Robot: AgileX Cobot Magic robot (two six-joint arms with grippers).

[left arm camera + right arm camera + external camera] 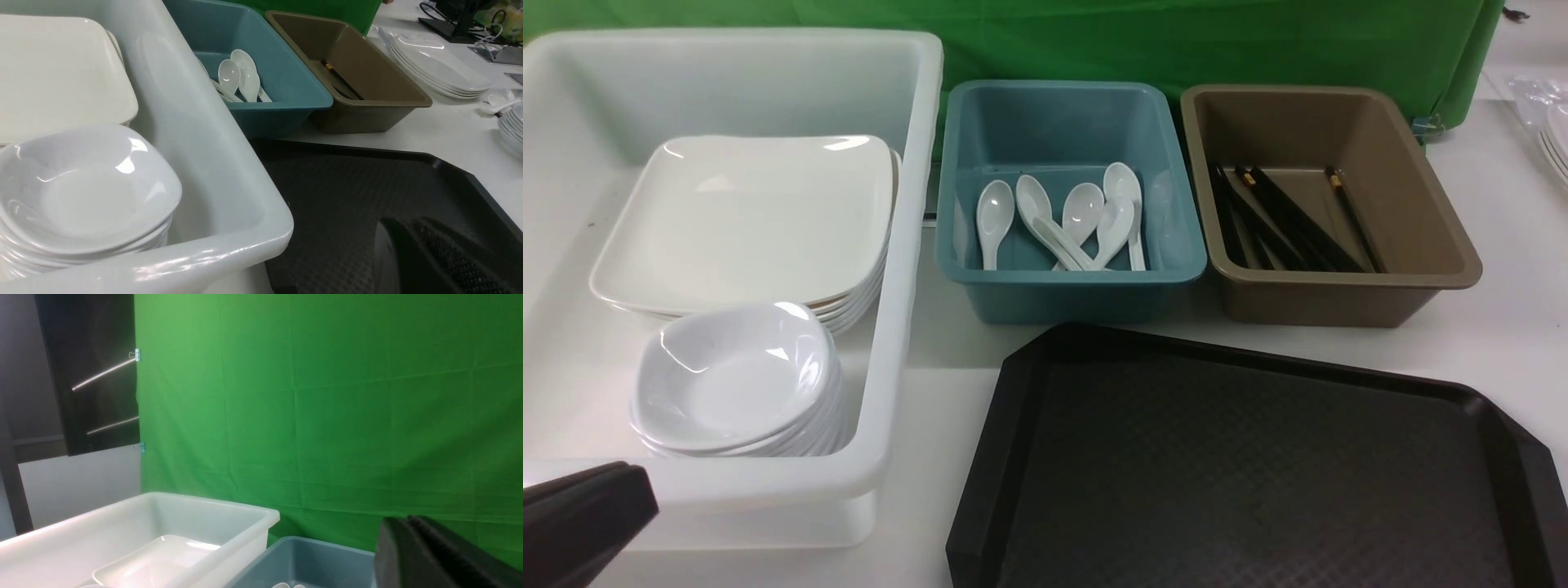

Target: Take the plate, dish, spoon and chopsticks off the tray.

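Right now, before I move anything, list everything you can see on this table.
tray: one, black, nearest the robot, nothing on it
white tub: one, on the left
plates: stack, white, in white tub
dishes: stack, white, in white tub, nearer than the plates
teal tub: one, middle
spoons: about five, white, in teal tub
brown tub: one, on the right
chopsticks: several, black, in brown tub
spare plates: stack, white, on the table beyond brown tub
backdrop: green, behind
left gripper: shut, empty
right gripper: shut, empty
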